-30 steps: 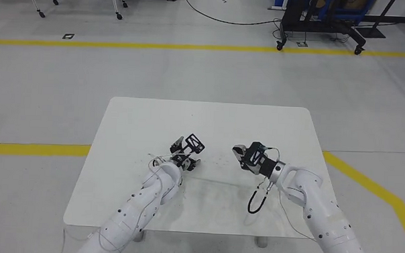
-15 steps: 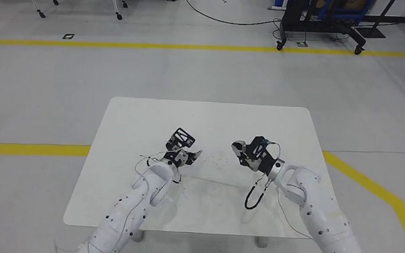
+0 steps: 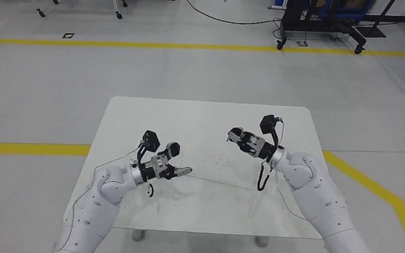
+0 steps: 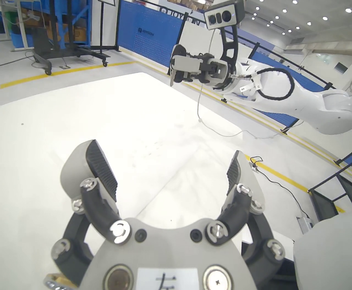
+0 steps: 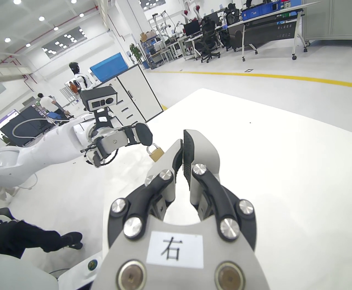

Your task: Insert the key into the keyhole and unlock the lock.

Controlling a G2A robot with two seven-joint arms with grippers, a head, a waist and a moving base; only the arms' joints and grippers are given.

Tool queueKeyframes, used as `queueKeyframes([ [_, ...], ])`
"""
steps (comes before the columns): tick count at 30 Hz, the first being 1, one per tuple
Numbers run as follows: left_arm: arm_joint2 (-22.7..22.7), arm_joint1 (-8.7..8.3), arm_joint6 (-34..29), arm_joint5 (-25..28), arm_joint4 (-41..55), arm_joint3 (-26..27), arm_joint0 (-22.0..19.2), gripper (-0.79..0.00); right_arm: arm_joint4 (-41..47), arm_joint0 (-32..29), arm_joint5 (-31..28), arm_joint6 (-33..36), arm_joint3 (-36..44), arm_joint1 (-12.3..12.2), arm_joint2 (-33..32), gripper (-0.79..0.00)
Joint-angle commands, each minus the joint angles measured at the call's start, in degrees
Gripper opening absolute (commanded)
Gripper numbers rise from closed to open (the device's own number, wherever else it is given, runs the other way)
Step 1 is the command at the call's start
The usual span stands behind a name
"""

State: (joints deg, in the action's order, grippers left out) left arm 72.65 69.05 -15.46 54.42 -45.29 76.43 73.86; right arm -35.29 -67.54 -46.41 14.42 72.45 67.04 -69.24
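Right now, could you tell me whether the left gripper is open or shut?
Open: the left gripper has its fingers spread wide, with bare table showing between them.

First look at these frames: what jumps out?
The right hand, raised over the white table, is shut on a thin key that points down. The left hand is wide open and holds nothing. A small brass padlock sits right by its fingertip in the right wrist view; I cannot tell if they touch.
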Motion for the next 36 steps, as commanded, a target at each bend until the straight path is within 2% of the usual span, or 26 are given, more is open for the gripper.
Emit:
queueKeyframes([
  [1, -0.22, 0.02, 0.61, -0.49, -0.67, 0.26, 0.1, 0.0, 0.06, -0.03, 0.03, -0.02, -0.01, 0.01, 0.0, -0.785],
  [3, -1.0, 0.08, 2.08, 0.67, -0.4, 1.1, 0.67, 0.0, 0.06, -0.03, 0.03, -0.02, -0.01, 0.01, 0.0, -0.785],
  [4, -2.08, 0.2, 2.81, 3.52, 2.67, -0.04, 0.96, 0.0, 0.06, -0.03, 0.03, -0.02, -0.01, 0.01, 0.0, -0.785],
  [6, -6.85, 0.39, 0.99, 3.58, 14.88, -0.88, 0.14, 0.0, 0.98, -0.64, 0.85, -0.43, 0.51, 0.09, 0.24, -0.785],
  [8, -11.26, -0.07, -7.4, 3.58, 32.59, -3.12, -2.89, 0.0, 3.95, -0.97, -0.12, -0.5, 0.41, 0.19, 0.57, -0.785],
  [12, -17.23, -0.98, -30.93, 3.47, 67.54, -9.46, -11.42, 0.0, 11.05, -0.29, -3.19, 1.47, -1.44, 0.28, 1.19, -0.785],
  [15, -21.0, -1.04, -36.39, -1.97, 81.78, -12.61, -16.7, 0.0, 18.1, 0.7, -5.57, 4.73, -3.25, 0.39, 2.37, -0.785],
  [19, -25.95, -0.28, -35.48, -1.05, 84.51, -16.82, -20.62, 0.0, 28.06, 2.41, -7.41, 10.73, -5.55, 0.43, 4.24, -0.785],
  [23, -30.73, 0.58, -31.12, 3.31, 80.43, -21.97, -24.28, 0.0, 36.82, 4.32, -7.93, 16.84, -7.09, 0.45, 6.1, -0.785],
  [26, -32.05, 1.08, -30.83, 3.58, 78.55, -24.49, -26.13, -0.031, 41.6, 5.99, -7.29, 20.24, -8.51, 0.47, 6.93, -0.785],
  [33, -31.18, 2.4, -30.82, 3.58, 73.95, -27.11, -26.9, -0.219, 45.85, 9.04, -5.01, 23.85, -11.55, 0.87, 8.67, -0.785],
  [36, -30.81, 2.9, -30.82, 3.58, 72.42, -27.67, -26.9, -0.376, 46.37, 9.69, -4.7, 23.98, -12.61, 1.13, 9.35, -0.785],
])
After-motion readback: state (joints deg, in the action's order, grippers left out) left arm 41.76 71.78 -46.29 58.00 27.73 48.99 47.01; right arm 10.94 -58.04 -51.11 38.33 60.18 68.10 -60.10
